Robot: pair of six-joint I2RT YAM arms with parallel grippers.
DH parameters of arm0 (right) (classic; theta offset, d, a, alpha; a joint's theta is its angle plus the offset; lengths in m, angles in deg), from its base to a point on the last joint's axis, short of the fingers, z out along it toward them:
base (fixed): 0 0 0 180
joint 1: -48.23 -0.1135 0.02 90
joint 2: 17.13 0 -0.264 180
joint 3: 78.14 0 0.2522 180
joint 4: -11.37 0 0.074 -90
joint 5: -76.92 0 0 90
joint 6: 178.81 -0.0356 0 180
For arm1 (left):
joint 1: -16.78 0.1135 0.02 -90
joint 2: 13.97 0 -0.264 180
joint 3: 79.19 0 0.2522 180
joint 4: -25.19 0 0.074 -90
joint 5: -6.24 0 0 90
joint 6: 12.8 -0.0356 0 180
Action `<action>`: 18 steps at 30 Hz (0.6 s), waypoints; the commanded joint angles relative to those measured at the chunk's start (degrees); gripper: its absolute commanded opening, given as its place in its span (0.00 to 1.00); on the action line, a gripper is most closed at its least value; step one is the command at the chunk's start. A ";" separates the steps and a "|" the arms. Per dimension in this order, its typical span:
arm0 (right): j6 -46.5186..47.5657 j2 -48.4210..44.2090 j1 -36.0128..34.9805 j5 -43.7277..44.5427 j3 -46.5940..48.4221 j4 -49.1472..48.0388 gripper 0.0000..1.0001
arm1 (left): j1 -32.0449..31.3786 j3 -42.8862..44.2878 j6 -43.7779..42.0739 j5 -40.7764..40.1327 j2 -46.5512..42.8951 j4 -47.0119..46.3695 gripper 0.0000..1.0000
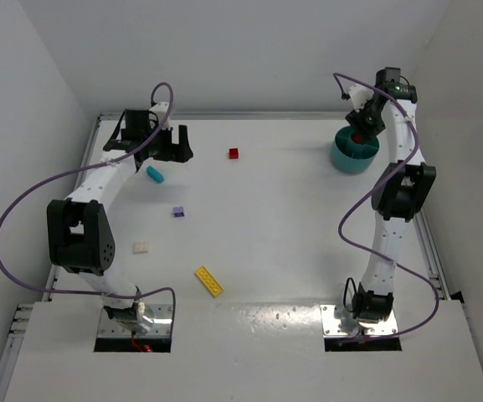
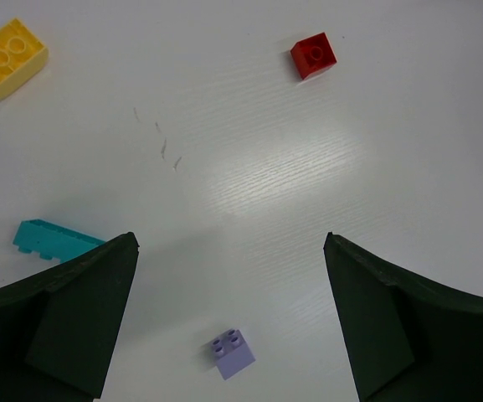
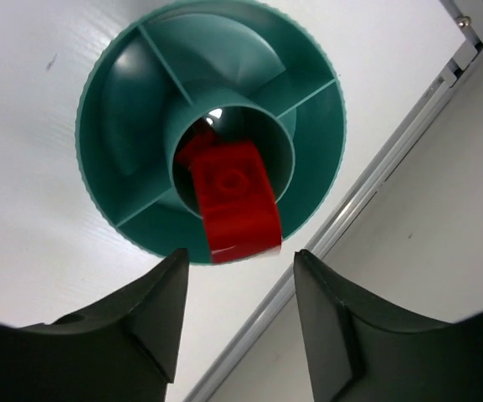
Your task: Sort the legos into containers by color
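Right jaws are standing apart, gripping nothing. I am seeing a blurry red brick (image 3: 233, 201) loose between them, over the middle of the teal dish (image 3: 132, 126). That dish is sitting close to the table (image 3: 23, 84) edge. Left jaws are hanging wide open above lots of bare room, with a purple brick (image 2: 231, 353) lying between them and a cyan brick (image 2: 53, 240) poking out beside one.

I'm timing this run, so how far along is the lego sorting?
Early. Done: some red already in the teal dish. In hand: a blurred red brick sits just past the open right gripper, over the dish. Left: a red cube, cyan brick, purple cube, cream brick and yellow plate on the table; the left gripper is open, empty.
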 commanded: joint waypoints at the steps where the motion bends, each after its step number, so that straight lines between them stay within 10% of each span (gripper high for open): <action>1: -3.61 -2.05 0.28 -0.30 2.55 -3.62 0.56 | 0.87 1.07 0.57 0.79 -0.89 -2.00 1.00; 10: -7.64 -8.37 0.28 -10.04 1.85 -5.74 0.65 | 0.87 1.07 2.24 1.32 -0.37 -2.00 1.00; 18: -13.54 -11.20 -4.99 -25.43 -3.34 -7.93 0.54 | 0.87 -2.08 2.94 0.70 -4.40 -3.23 1.00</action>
